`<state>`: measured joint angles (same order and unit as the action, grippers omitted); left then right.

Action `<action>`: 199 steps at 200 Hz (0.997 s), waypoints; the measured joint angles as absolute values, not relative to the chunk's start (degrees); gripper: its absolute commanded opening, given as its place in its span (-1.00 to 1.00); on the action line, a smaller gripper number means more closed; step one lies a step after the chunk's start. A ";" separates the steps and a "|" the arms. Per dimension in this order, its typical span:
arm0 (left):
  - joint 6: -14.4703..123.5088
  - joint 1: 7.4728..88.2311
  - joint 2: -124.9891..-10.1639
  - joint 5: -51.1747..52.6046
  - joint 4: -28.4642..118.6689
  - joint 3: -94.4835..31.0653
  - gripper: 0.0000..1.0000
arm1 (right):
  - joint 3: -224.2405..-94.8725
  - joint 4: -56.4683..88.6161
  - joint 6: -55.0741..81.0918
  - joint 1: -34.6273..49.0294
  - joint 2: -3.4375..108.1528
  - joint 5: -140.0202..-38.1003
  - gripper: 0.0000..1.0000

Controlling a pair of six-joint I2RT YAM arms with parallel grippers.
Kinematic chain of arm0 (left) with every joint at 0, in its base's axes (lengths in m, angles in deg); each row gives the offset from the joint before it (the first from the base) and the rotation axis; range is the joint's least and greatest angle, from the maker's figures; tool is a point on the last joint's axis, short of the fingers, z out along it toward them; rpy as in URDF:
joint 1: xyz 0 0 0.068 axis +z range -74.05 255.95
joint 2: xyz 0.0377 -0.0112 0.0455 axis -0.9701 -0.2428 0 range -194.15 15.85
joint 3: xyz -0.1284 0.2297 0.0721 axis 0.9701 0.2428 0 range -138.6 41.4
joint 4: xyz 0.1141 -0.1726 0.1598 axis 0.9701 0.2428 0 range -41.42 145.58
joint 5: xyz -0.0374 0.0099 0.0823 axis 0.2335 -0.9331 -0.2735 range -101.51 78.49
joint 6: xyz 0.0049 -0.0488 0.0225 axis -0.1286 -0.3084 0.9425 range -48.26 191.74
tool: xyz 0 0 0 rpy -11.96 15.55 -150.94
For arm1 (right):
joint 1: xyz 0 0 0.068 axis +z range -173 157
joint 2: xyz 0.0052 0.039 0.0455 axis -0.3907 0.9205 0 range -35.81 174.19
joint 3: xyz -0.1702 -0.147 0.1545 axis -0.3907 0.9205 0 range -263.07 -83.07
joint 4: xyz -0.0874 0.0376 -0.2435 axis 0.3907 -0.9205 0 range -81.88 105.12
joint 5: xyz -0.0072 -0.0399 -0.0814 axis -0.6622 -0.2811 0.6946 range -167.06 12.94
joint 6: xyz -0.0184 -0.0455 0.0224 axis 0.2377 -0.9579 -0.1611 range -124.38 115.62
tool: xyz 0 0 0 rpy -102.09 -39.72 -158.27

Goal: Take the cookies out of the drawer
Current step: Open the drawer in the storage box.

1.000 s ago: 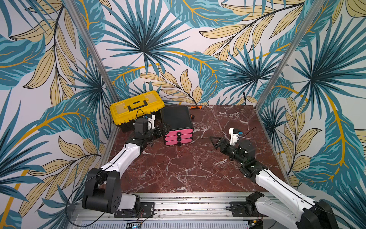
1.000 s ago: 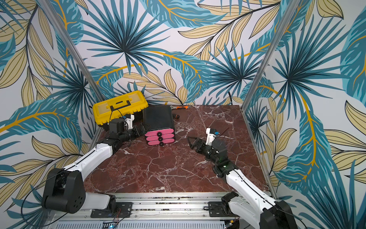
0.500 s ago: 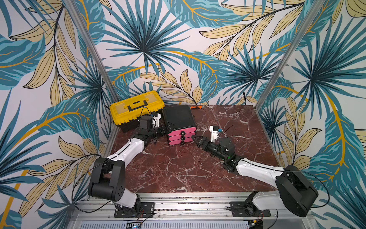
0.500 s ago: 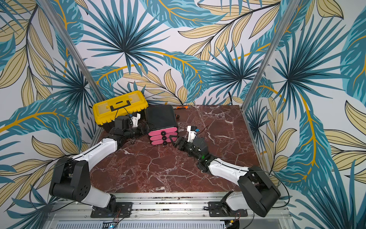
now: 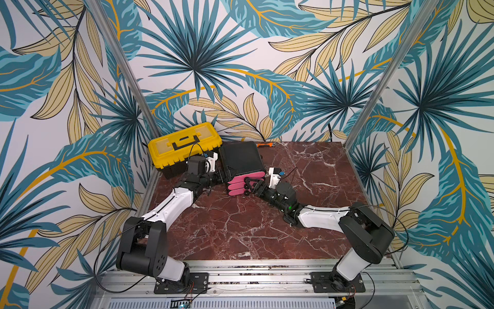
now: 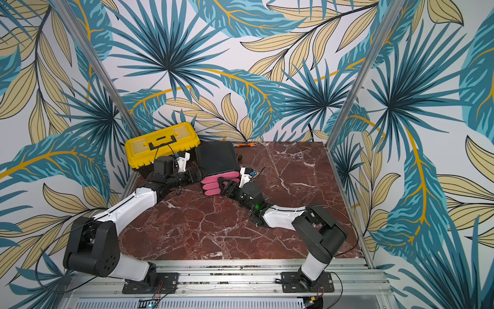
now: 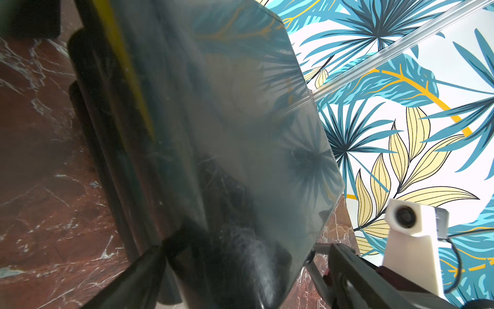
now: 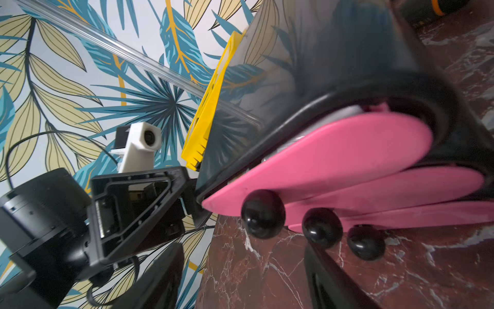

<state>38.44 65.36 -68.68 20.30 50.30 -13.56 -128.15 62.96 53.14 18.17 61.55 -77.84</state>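
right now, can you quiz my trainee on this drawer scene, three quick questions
1. True or false: the yellow toolbox has its lid shut.
2. How many pink drawer fronts does the black drawer unit show?
3. Which pincer is at the black knobs: A left, B right?

Key: 1 true; 2 three; 3 B, the right pincer.

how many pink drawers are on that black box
3, stacked on the front of the black box: top drawer, middle drawer under it, bottom drawer lowest. None seem hidden.
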 measured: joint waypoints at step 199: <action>42.81 65.32 -73.16 17.83 61.67 -26.35 1.00 | -136.34 57.36 48.99 20.18 68.46 -70.01 -0.05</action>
